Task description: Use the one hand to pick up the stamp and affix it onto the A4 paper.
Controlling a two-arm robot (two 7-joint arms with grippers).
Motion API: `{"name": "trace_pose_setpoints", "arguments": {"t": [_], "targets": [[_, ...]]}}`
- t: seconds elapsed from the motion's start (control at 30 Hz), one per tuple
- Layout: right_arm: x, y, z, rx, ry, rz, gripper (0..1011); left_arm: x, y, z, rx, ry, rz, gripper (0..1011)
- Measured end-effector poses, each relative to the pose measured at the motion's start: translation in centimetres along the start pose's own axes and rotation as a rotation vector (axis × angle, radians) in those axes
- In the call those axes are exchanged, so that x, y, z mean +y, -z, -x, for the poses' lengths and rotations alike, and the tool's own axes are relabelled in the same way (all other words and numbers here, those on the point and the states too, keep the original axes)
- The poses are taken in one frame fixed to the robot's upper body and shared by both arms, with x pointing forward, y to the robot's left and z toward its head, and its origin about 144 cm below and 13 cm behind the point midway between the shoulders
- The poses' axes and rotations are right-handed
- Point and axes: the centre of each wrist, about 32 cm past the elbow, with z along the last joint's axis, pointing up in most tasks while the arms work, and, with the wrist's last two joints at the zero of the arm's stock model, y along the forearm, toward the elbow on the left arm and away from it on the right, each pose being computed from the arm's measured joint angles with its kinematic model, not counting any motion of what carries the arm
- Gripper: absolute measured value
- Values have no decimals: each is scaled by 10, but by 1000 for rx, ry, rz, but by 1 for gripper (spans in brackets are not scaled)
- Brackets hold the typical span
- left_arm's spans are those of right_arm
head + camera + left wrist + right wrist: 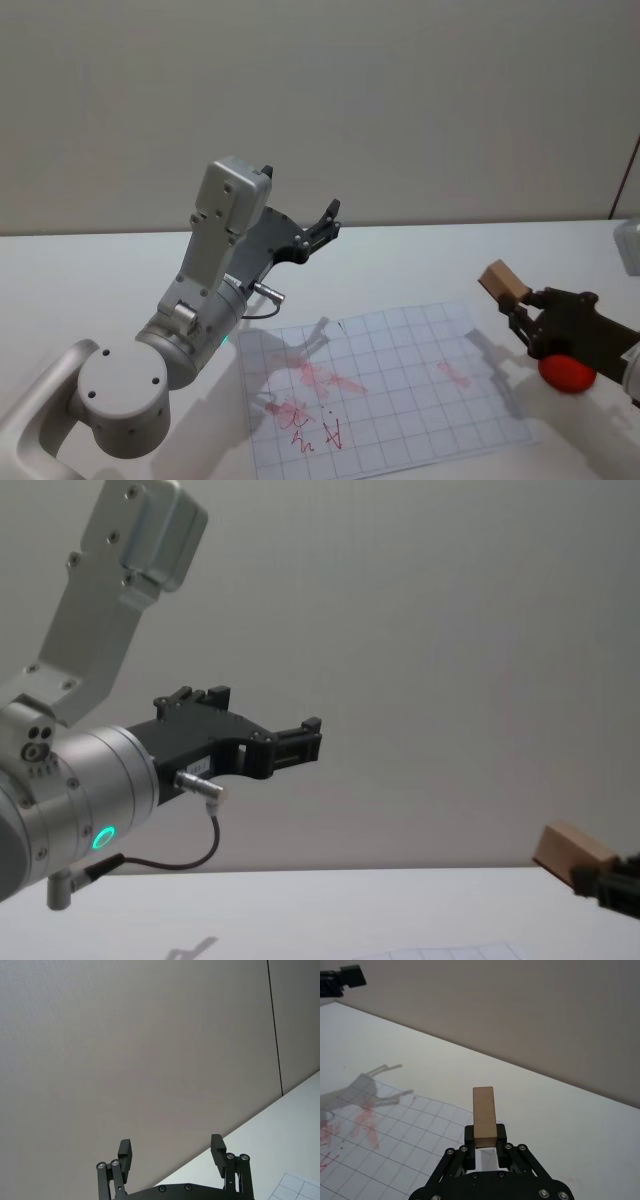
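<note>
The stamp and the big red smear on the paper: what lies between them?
In the head view, gridded A4 paper with one smaller red mark lies between the stamp, held in the right gripper, and the big red smear.

A4 paper (390, 390) lies flat on the table (420, 260). Air over its mid & right half is open, w/ a free way in from the right edge. The left arm body (190, 330) crowds the paper's left edge; its cable (262, 308) loops by the far-left corner. The left gripper (330, 222) hangs high beyond that corner, jaws apart. A red round thing (567, 373) sits just off the right edge, under the right gripper (513, 303), which clamps the stamp (502, 281), raised, off the far-right corner.
</note>
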Motion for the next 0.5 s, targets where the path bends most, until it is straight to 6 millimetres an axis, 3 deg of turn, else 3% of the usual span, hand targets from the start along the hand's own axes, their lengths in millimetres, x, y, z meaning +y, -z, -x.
{"name": "trace_pose_setpoints", "arguments": {"t": [0.5], "targets": [[7,-10,2,57,-114,50,216,0,0,0,0,0,0,1001]]}}
